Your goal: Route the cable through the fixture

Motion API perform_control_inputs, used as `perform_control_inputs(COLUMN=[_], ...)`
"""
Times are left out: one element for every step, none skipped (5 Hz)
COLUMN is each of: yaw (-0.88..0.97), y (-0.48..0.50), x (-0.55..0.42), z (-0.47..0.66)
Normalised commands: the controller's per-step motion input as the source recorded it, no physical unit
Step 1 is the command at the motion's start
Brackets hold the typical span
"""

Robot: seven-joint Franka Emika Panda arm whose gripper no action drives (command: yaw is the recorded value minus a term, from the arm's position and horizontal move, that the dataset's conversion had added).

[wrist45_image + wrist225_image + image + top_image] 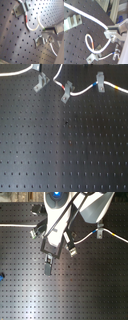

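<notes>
The white cable (82,89) lies along the far part of the black board, with red, blue and yellow bands. It makes a small loop by the fixture (65,92), the slim slanted middle clip, and then rises out of the first exterior view's top. In the first wrist view the red-banded cable (26,17) runs against the fixture's head (20,8). My gripper (111,35) is shut on the cable above the board; it also shows in the first wrist view (47,30). In the second exterior view the arm (65,212) hides the fingers.
A larger slanted clip (40,83) stands toward the first exterior view's left of the fixture. A wide upright clip (100,81) holds the cable by its blue band on the first exterior view's right. The perforated board (65,149) stretches toward the near edge.
</notes>
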Motion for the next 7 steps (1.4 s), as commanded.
perform_control_inputs(yaw=[0.00, 0.22, 0.22, 0.18, 0.11, 0.15, 0.30], y=[0.173, 0.271, 0.330, 0.320, 0.110, 0.183, 0.296], x=[-0.230, -0.558, -0.550, -0.431, -0.201, -0.239, -0.276], z=[0.23, 0.39, 0.37, 0.41, 0.58, 0.48, 0.34])
